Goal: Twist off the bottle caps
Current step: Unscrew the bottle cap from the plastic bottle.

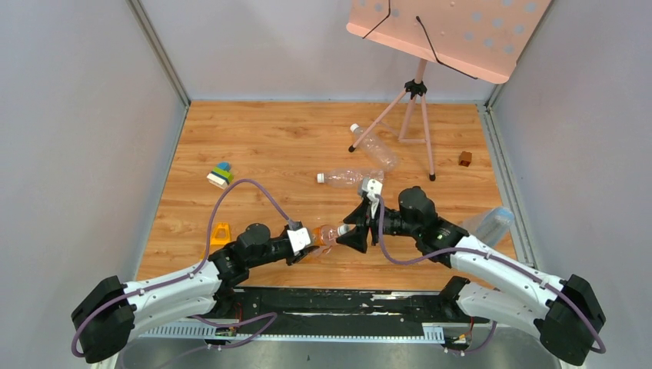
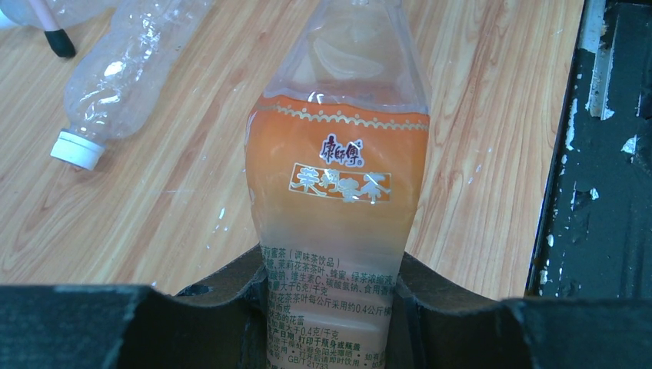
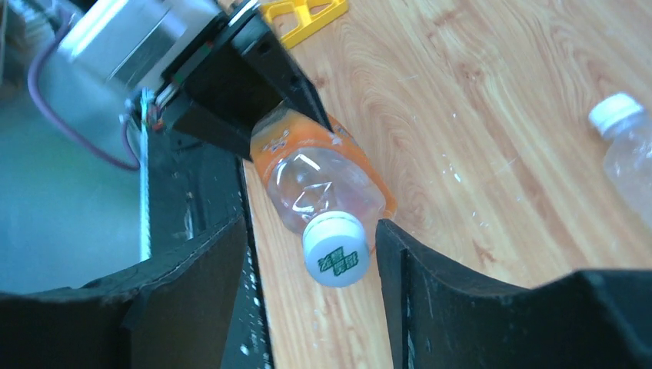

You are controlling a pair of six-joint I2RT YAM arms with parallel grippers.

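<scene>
The left claw [image 1: 314, 243] is pinching an orange-labelled bottle [image 2: 338, 177] by its lower body, one finger on each side, and holds it lying roughly level just above the near edge of the wooden table [image 1: 269, 146], neck pointing right. The upper part of the bottle is clear and looks empty.

The right claw [image 3: 307, 254] faces it from the right. Its fingers are spread on either side of the bottle's white cap [image 3: 333, 250], which bears a green mark on top and is still on the neck. There is a clear gap on one side. The other finger is close, but I cannot tell if it touches.

Farther out, near the middle of the table, a clear bottle [image 1: 344, 178] lies on its side with a white screw cap [image 1: 321, 178] on its left end. Beyond it a second clear bottle [image 1: 377, 150] lies at a slant, its own white cap [image 1: 354, 128] toward the far left, by the legs of a pink music stand [image 1: 416, 88]. A wide clear container sits at the right edge beside the right arm.

A brown cube [image 1: 465, 158] sits far right, a stack of coloured blocks [image 1: 221, 174] far left, and a yellow piece [image 1: 221, 233] near left.
</scene>
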